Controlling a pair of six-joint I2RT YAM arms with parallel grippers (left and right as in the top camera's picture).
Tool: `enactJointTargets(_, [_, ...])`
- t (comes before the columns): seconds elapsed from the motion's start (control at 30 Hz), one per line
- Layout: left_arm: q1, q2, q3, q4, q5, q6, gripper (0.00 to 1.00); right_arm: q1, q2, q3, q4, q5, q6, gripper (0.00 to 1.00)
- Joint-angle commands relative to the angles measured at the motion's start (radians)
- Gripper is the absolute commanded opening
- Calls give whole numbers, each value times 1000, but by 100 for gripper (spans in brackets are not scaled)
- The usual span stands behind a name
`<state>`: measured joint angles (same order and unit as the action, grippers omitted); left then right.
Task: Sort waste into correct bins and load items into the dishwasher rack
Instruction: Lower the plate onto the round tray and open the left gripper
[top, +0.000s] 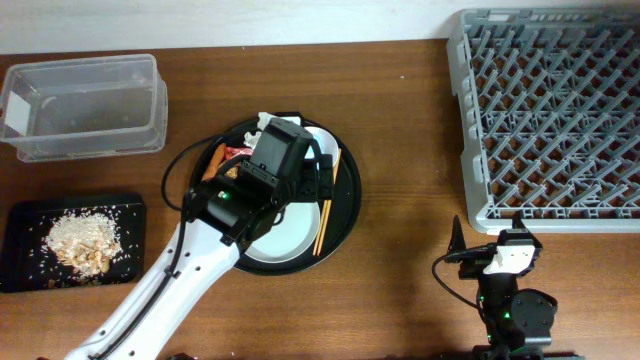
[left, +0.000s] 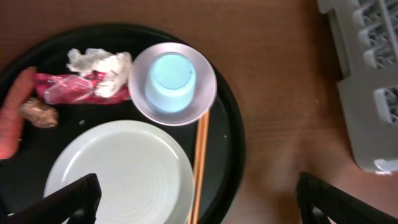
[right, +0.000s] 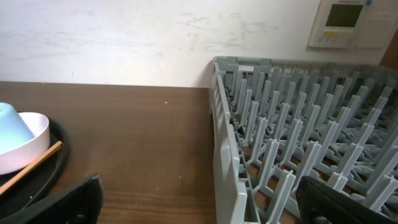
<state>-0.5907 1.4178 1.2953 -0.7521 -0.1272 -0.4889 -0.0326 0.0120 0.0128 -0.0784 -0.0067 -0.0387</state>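
Note:
On the round black tray (left: 233, 143) lie a white plate (left: 118, 171), wooden chopsticks (left: 200, 155), and a light blue cup (left: 170, 79) upside down in a small white bowl (left: 202, 102). Beside them are a white tissue (left: 99, 62), a red wrapper (left: 68, 89), a carrot (left: 15, 109) and a brown scrap (left: 38, 113). My left gripper (left: 202, 205) hovers open above the plate's right edge and holds nothing. My right gripper (right: 199, 202) stands open and empty near the grey rack's (right: 292, 143) front left corner. Rice (top: 85, 238) lies in the flat black tray (top: 20, 270).
The clear tub (top: 85, 105) stands at the back left with nothing in it. The rack (top: 550, 110) fills the back right. Bare brown table lies between the round tray (top: 348, 195) and the rack. A white wall bounds the far edge.

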Motion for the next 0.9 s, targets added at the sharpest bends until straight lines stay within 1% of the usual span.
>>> enactJointTargets(0.0, [0,3,5,-2,74,19,99,6,-9,-7,-3,8,-6,98])
enactJointTargets(0.07, [0,3,5,-32,154,19,99,6,-9,-7,-3,8,-6,98])
enactJointTargets(0.13, [-1,3,-1,-36,176,20,99,6,-9,-7,-3,8,-6,98])
enactJointTargets(0.23, [-1,7,-2,-35,158,20,99,6,-9,-7,-3,8,-6,98])
enactJointTargets(0.33, [-2,9,-2,24,144,26,99,6,-9,-7,-3,8,-6,98])
enactJointTargets(0.43, [-1,9,-2,88,60,74,99,6,-9,-7,-3,8,-6,98])
enactJointTargets(0.47, [-1,12,-1,118,27,107,99,6,-9,-7,-3,8,-6,98])
enactJointTargets(0.5, [1,18,5,130,29,153,99,6,-9,-7,-3,8,-6,98])
enactJointTargets(0.53, [9,34,30,99,51,181,99,6,-9,-7,-3,8,-6,98])
enactJointTargets(0.6, [37,81,103,-11,114,181,99,6,-9,-7,-3,8,-6,98])
enactJointTargets(0.67, [63,130,174,-100,171,214,99,6,-9,-7,-3,8,-6,98])
enactJointTargets(0.73, [92,174,249,-184,184,238,99,6,-9,-7,-3,8,-6,98])
enactJointTargets(0.8, [111,185,275,-181,184,236,99,6,-9,-7,-3,8,-6,98])
enactJointTargets(0.87, [114,185,274,-134,179,237,99,6,-9,-7,-3,8,-6,98])
